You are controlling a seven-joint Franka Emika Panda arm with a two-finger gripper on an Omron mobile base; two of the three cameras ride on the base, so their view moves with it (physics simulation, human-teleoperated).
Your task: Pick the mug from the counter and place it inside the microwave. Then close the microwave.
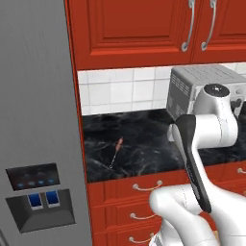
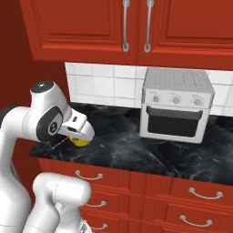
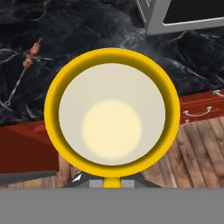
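Carry step imo: the mug (image 3: pixel 112 113) was already off the counter (image 2: pixel 136 150), jaws pinched tight on its handle, and it hung at the gripper (image 2: pixel 81 136) over the counter's near-left edge. Looking down the hand, it was a glossy yellow cylinder, cream inside w/ a paler round bottom, mouth facing the cam. Past it lay a thin skewer (image 1: pixel 116 151) w/ reddish bits, and further right a silver toaster oven (image 2: pixel 176 105) against the tiles. Next move prob calls for swinging toward the microwave, which wasn't anywhere ahead, so the base likely has to turn first, keeping the mug level-ish.
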